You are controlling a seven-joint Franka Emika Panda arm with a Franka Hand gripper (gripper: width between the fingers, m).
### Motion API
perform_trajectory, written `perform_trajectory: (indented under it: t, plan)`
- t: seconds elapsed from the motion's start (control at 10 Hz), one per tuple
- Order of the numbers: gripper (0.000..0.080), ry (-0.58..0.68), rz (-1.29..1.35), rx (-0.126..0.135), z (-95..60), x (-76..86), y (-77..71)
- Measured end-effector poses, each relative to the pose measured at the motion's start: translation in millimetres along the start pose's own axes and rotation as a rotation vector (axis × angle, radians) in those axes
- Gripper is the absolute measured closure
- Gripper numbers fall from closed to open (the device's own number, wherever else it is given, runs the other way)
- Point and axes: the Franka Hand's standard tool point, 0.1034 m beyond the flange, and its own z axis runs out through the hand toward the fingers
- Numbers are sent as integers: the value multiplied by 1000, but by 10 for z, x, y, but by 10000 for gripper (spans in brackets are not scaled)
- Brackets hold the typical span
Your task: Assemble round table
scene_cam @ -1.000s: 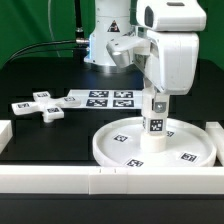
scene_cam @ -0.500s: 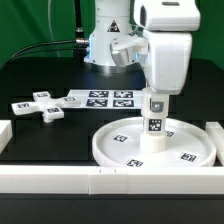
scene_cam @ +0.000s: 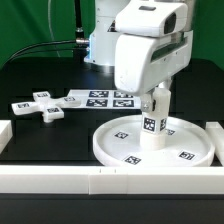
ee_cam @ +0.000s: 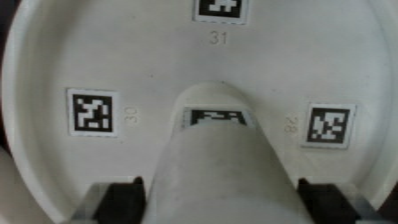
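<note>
Near the bench's front edge: short cylinder leg (scene_cam: 153, 128) upright on round disc (scene_cam: 105, 148).
The gripper (scene_cam: 157, 101) pinches the leg at the disc's middle; the cross-shaped foot (scene_cam: 38, 106) lies well apart.

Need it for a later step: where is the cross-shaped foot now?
The cross-shaped foot lies flat on the black table at the exterior view's left, next to the marker board and well clear of the round disc.

The arm (scene_cam: 148, 48) is white, with big rounded casings and smooth, slightly shiny surfaces. The gripper (ee_cam: 221, 200) has two narrow black fingers (ee_cam: 121, 201). A thin black cable (scene_cam: 55, 43) leads to the white base (scene_cam: 100, 42).
</note>
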Motion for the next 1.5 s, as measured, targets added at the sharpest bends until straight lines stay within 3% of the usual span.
perform_trajectory:
  t: [0.4,0.6,0.8,1.2,1.4,1.5]
  plan:
    - [390,6,303,13,6,-22,-6]
    - [390,23,584,30,10,-16,-9]
    - [390,23,781,31,15,-9,-27]
    - [390,30,1016,47,17,-13,-17]
    - [390,33,1210,73,22,-27,-13]
    - [390,40,1337,100,26,-43,-16]
